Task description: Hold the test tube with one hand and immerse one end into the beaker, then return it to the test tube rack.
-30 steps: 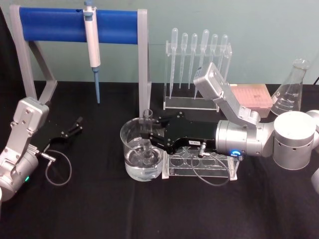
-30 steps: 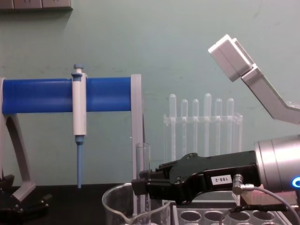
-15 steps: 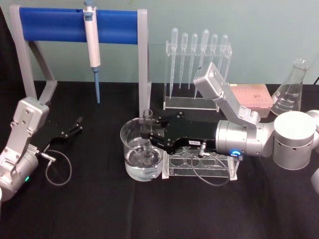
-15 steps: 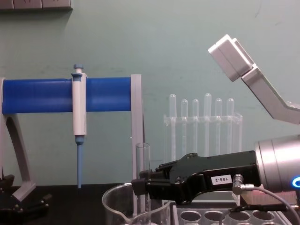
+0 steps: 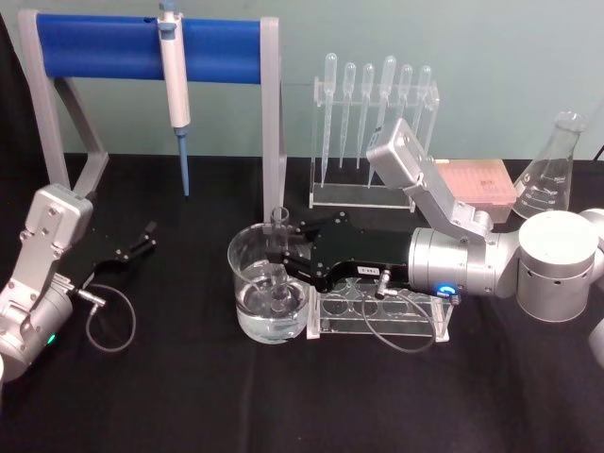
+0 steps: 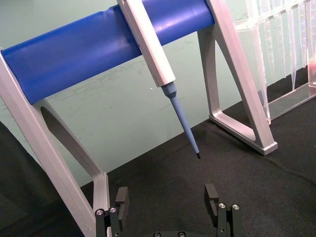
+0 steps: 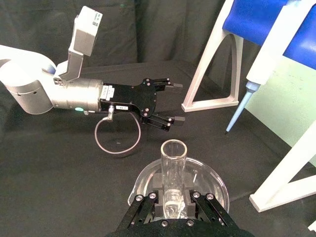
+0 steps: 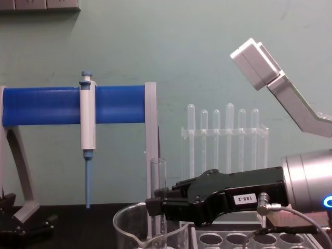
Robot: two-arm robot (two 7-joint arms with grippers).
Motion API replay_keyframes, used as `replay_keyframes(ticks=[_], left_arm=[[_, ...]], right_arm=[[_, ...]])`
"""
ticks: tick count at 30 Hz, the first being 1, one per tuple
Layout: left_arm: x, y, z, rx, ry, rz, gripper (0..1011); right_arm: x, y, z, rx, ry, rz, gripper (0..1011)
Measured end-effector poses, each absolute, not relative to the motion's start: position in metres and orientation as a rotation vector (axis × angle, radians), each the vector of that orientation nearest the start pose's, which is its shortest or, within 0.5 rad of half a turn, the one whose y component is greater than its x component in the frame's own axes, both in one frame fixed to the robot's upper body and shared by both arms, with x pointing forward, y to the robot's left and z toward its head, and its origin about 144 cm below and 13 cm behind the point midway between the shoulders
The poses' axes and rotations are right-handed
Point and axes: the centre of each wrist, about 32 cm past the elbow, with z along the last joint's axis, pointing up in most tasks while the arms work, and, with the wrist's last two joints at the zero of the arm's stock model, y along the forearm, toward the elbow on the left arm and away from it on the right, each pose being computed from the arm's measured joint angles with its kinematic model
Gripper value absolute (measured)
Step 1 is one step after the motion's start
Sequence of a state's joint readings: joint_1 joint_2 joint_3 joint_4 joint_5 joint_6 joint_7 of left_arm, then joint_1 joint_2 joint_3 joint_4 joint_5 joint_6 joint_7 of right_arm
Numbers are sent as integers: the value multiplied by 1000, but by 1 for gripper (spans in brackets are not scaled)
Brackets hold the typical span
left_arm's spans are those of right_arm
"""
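1. Nearest, the test tube rack lies under the right arm. The holes that show are empty (their number is hard to count), so the return is yet to be done.
2. Just beside it, the right gripper clamps the one test tube upright, its lower end in the one beaker, apparently under water. Immersion looks done.
3. The left gripper rests spread open, idle.
4. Farthest: six pipettes, one pipettor, one flask.

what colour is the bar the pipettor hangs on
Bright blue; the bar shows best in the chest view.
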State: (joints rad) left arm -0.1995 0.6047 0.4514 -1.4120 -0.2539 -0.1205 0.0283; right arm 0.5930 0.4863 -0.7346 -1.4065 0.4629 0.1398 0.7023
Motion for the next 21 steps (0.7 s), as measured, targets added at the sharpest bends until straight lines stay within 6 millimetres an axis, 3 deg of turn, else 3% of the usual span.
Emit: replay_keyframes(ticks=[21], left_arm=[[489,310,1140,304,-285,1248,1000]], right_arm=[[560,-200,1233,-269,-87,-356,241]])
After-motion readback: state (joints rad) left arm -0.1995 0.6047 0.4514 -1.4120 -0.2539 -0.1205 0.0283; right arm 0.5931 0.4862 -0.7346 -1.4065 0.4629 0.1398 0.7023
